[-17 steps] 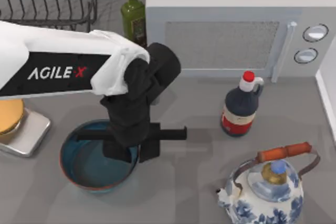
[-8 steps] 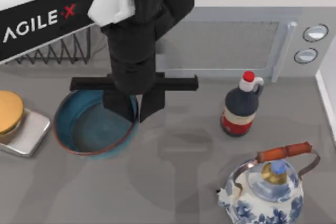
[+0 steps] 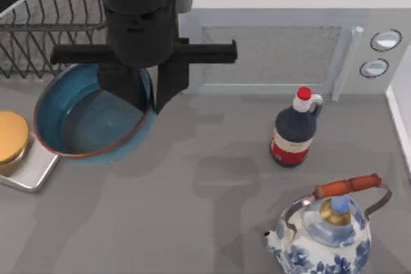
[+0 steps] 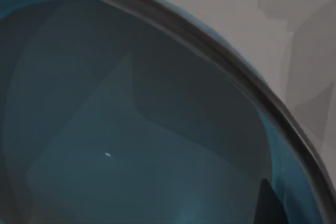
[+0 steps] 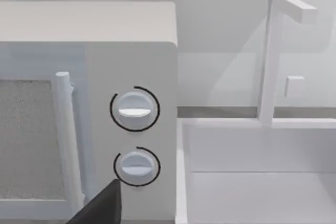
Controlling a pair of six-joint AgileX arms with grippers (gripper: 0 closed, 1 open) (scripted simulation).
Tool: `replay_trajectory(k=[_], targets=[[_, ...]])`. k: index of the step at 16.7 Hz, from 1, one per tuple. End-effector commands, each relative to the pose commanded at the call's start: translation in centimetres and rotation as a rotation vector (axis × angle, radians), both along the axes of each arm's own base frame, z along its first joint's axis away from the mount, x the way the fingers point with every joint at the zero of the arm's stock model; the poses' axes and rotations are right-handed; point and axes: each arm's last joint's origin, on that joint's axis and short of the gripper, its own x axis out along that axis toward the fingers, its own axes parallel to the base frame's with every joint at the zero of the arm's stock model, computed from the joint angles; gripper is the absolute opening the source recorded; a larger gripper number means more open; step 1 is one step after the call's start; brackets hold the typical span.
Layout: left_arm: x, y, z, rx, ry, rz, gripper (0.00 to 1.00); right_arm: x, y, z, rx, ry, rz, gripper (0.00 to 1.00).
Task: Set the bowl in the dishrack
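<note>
A: Where is the bowl [image 3: 90, 120]?

B: Near the counter's [image 3: 192, 216] left edge, towards the back, just in front of the dishrack [image 3: 45, 36]. The left gripper [image 3: 151, 97] has its jaws closed over the right part of the rim, one dark finger inside the bowl and one outside. The bowl's left edge overlaps a square metal plate [image 3: 29, 168] in the top view; I cannot tell whether they touch.

A: What is the bowl like?

B: Wide, shallow and round, glossy blue, with a thin reddish-brown rim and a flat, greyer bottom. The left wrist view shows the smooth curved inner wall [image 4: 131, 119] with a small glint on it.

A: And the rack?

B: Thin black wire, slanted upright prongs in rows, in the back-left corner.

A: What else is on the counter?

B: A boxy white microwave [image 3: 276, 30] along the back edge, with a speckled door panel and two round knobs. In front of it stands a dark bottle [image 3: 294, 129] with a red cap and label. At the front right sits a blue-and-white patterned teapot [image 3: 324, 235] with an orange-brown handle. A round yellow object [image 3: 11, 139] rests on the metal plate.

A: The right gripper?

B: A dark tip [image 5: 100, 208] of it shows in the right wrist view, facing the microwave knobs. I cannot tell how its jaws stand.
</note>
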Motion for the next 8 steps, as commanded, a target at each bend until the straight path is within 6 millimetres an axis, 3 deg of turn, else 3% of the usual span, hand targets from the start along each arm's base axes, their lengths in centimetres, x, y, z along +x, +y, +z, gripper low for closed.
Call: replay_trajectory(k=[5, 8], targets=[[0.2, 0.3, 0.1, -0.009, -0.008, 0.002, 0.00, 0.0, 0.0, 0.0, 0.000, 0.000, 0.000, 1.00], [0.5, 2.7, 1.3, -0.087, -0.092, 0.015, 0.00, 0.0, 0.0, 0.0, 0.000, 0.000, 0.000, 1.00]])
